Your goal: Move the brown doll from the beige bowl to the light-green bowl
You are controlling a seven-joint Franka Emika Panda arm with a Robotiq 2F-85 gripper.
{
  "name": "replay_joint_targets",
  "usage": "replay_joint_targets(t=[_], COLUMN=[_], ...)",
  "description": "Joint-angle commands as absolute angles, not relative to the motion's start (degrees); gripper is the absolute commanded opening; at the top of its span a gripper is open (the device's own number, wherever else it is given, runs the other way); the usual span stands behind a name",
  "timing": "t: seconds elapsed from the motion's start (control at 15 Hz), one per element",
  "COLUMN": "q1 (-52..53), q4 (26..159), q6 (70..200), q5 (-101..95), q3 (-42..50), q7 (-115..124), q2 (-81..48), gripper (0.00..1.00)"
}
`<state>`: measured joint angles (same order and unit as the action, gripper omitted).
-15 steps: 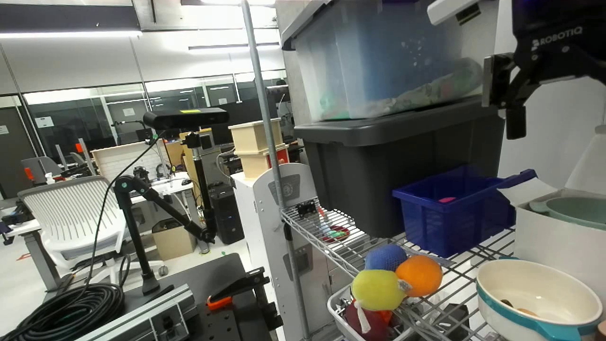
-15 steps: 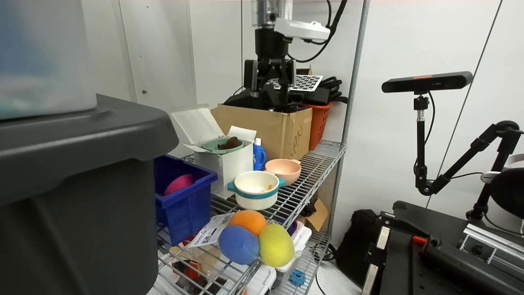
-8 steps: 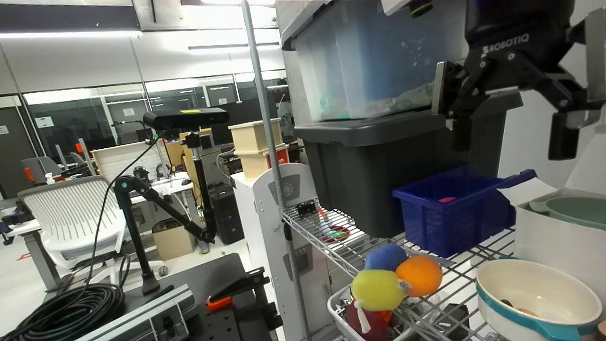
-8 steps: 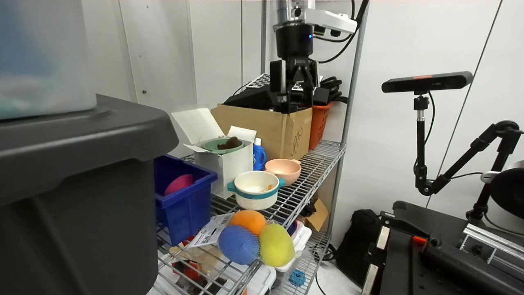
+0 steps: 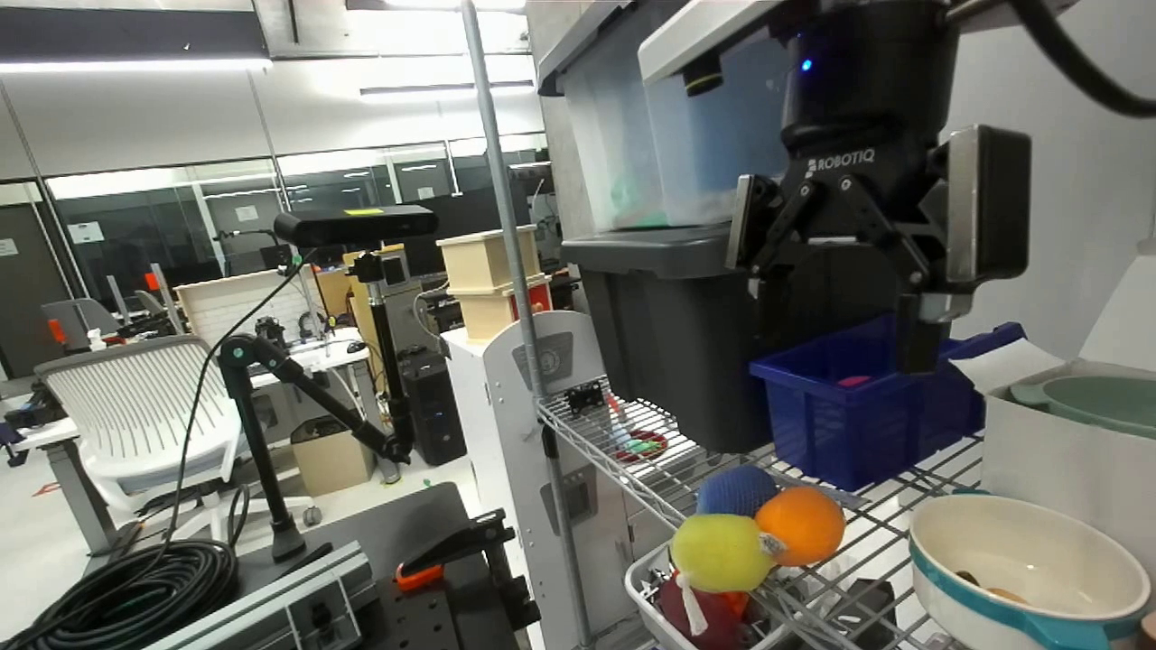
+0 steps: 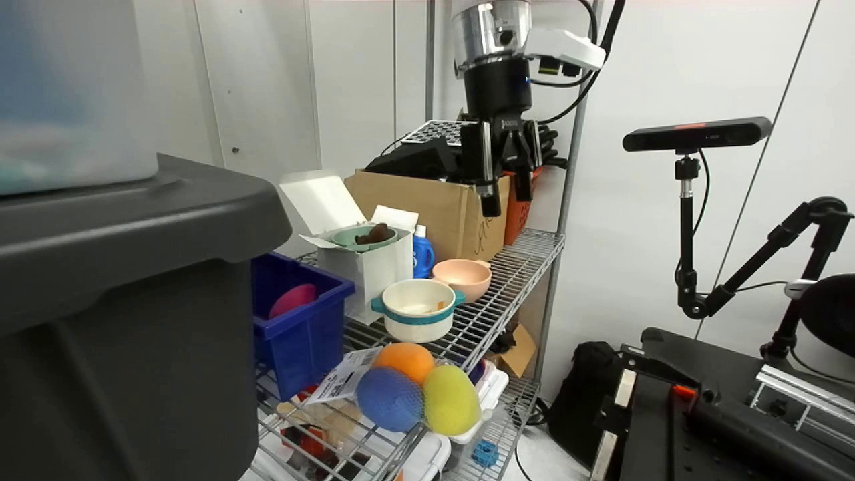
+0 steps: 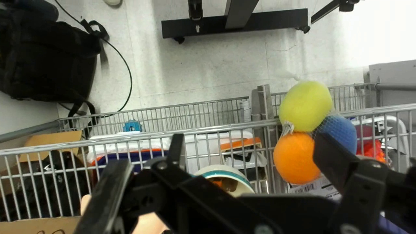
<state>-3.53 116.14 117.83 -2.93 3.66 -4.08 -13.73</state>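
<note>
The beige bowl with a teal band [image 6: 419, 329] stands on the wire shelf; it shows in both exterior views [image 5: 1030, 560]. A small brown and orange item [image 7: 229, 184] lies in it, partly hidden by my gripper in the wrist view. The light-green bowl [image 6: 346, 239] sits in the top of an open white box. A dark brown doll [image 6: 375, 233] lies in this bowl. The light-green bowl's inside is hidden in an exterior view [image 5: 1111, 406]. My gripper [image 6: 507, 196] is open and empty, pointing down above the shelf, apart from both bowls; its spread fingers also show in the wrist view [image 7: 252, 151].
A pink bowl [image 6: 475, 284] stands beside the beige bowl. A blue bin [image 6: 304, 354], netted balls [image 6: 403, 364], the white box [image 6: 387, 274], a blue bottle [image 6: 422, 255] and a cardboard box [image 6: 414, 200] share the wire shelf. A large dark grey bin [image 5: 677, 352] stands beside the blue bin.
My open gripper has moved sideways, away from the white box and cardboard box toward the shelf's front side, and has come lower. The bowls and the brown doll have not moved.
</note>
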Motion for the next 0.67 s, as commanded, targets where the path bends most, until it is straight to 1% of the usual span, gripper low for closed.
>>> replay_joint_targets(t=[0.0,0.6], q1=[-2.72,-1.34], q4=[120.43,125.44], q6=[120.74,133.41], q5=[-3.31,-1.96], q3=[2.62,0.44], q7=[-3.99,-3.47], q2=[-10.78,-13.03], gripper=[1.0,1.0])
